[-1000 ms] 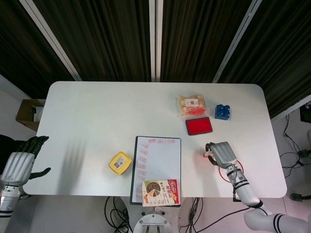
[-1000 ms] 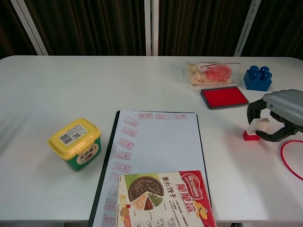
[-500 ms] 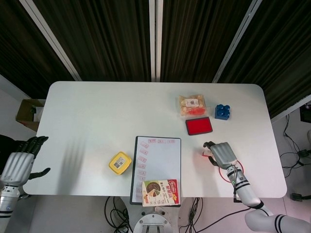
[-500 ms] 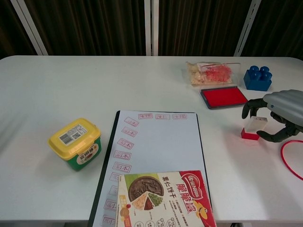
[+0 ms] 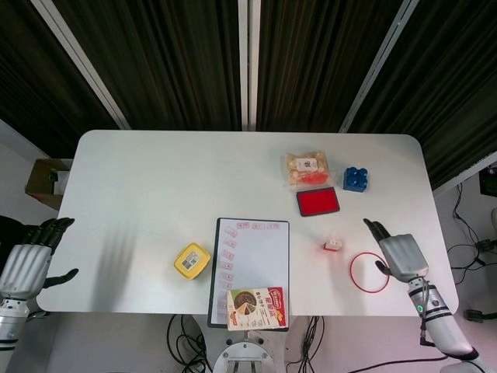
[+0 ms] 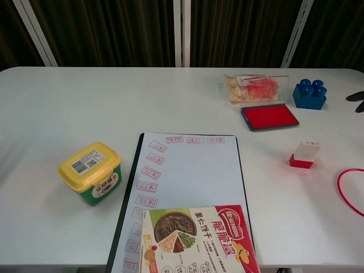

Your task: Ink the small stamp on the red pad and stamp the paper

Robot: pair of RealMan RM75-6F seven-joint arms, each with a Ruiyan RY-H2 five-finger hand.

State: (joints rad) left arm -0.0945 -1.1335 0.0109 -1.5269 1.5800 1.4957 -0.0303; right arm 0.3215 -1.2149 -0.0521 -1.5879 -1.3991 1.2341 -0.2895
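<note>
The small stamp [image 5: 332, 246] [image 6: 305, 154], clear with a red base, stands upright on the table right of the paper, with nothing touching it. The red ink pad [image 5: 318, 201] [image 6: 269, 116] lies open behind it. The paper [image 5: 257, 259] [image 6: 189, 170] on its dark clipboard carries red stamp marks along its top and left edges. My right hand [image 5: 398, 256] hovers open to the right of the stamp, over a red ring; only its fingertips [image 6: 357, 100] show at the chest view's right edge. My left hand [image 5: 29, 262] hangs open off the table's left edge.
A yellow-lidded tub [image 5: 192, 260] [image 6: 91, 172] sits left of the paper. A snack packet [image 5: 257, 308] [image 6: 197, 239] covers the paper's lower part. A blue block [image 5: 356, 179] [image 6: 309, 94] and a clear snack bag [image 5: 306, 169] [image 6: 255, 87] lie behind the pad. A red ring [image 5: 368, 272] [image 6: 351, 190] lies right of the stamp.
My right hand let go of the small stamp and drew back to the right, leaving the stamp standing on the table. The left hand barely moved.
</note>
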